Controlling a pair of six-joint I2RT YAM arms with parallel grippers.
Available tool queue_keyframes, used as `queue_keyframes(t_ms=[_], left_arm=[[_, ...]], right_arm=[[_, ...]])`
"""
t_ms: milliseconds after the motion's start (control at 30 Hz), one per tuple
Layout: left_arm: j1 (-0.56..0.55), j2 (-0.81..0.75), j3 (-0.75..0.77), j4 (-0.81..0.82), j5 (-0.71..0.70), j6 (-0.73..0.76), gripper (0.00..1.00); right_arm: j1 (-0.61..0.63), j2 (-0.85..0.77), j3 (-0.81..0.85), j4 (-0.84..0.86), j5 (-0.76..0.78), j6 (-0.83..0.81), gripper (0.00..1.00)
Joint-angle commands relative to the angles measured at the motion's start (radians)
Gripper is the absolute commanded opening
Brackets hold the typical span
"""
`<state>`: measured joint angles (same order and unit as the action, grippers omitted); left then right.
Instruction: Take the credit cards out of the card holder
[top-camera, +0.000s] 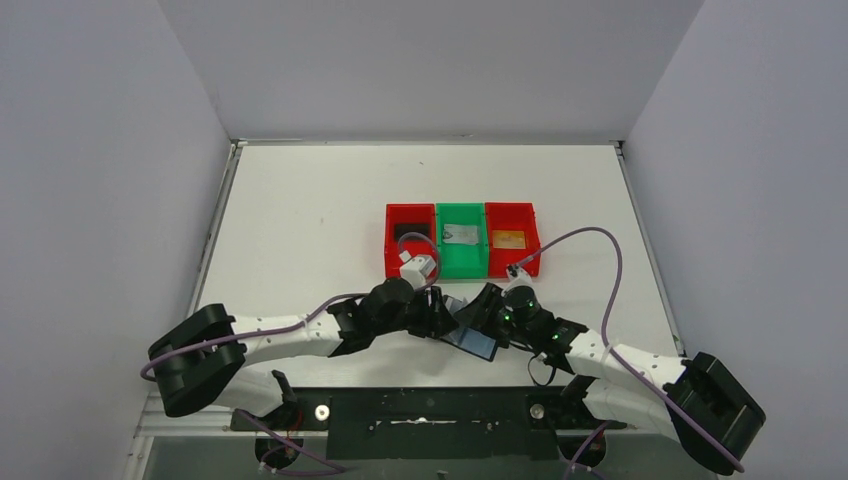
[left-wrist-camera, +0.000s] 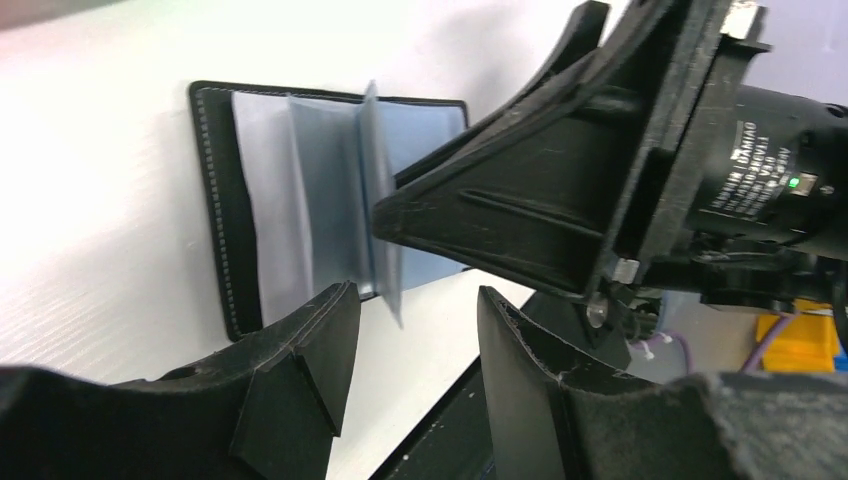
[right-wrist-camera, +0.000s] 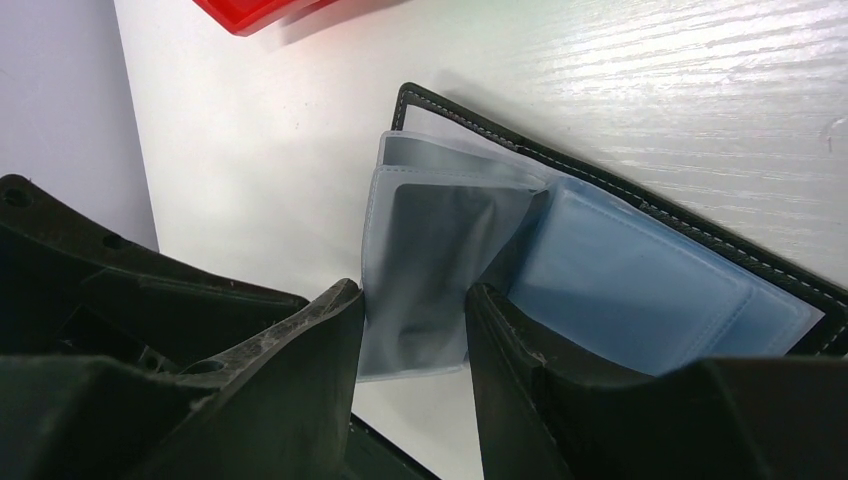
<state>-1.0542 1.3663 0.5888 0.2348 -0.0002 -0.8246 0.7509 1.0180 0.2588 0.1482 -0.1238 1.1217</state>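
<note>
The right pincer (right-wrist-camera: 410, 300) stands part open at the bottom of its wrist view, its jaws either side of a clear plastic leaf (right-wrist-camera: 420, 250) that is lifted off the card holder (right-wrist-camera: 650, 290). I cannot tell whether they touch it. The left pincer (left-wrist-camera: 415, 335) is open and empty, low in its own frame.

The holder lies spread flat on the white surface (top-camera: 300, 220) between the two wrists, below the centre of the overhead view. Further up that view sit three bins (top-camera: 461, 262).

The holder looks light and floppy, and its glossy sleeves are probably slippery and quick to buckle. I would pin the stitched black cover with one pincer and pinch a card's exposed edge at the pocket mouth. I cannot make out any cards in it.
</note>
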Motion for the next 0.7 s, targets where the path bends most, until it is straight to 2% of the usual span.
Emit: queue_keyframes(t_ms=[0, 200, 500, 667], left_arm=[[-0.001, 0.02, 0.028, 0.157, 0.089, 0.005, 0.46], [-0.001, 0.078, 0.044, 0.169, 0.135, -0.008, 0.47], [-0.001, 0.124, 0.049, 0.169, 0.11, -0.027, 0.47], [-0.002, 0.174, 0.065, 0.168, 0.128, -0.019, 0.41]], right_arm=[[-0.008, -0.028, -0.001, 0.046, 0.006, 0.01, 0.42], [-0.01, -0.032, -0.004, 0.047, 0.01, 0.012, 0.42], [-0.013, -0.04, -0.01, 0.051, 0.01, 0.016, 0.43], [-0.014, -0.044, -0.008, 0.051, 0.006, 0.013, 0.43]])
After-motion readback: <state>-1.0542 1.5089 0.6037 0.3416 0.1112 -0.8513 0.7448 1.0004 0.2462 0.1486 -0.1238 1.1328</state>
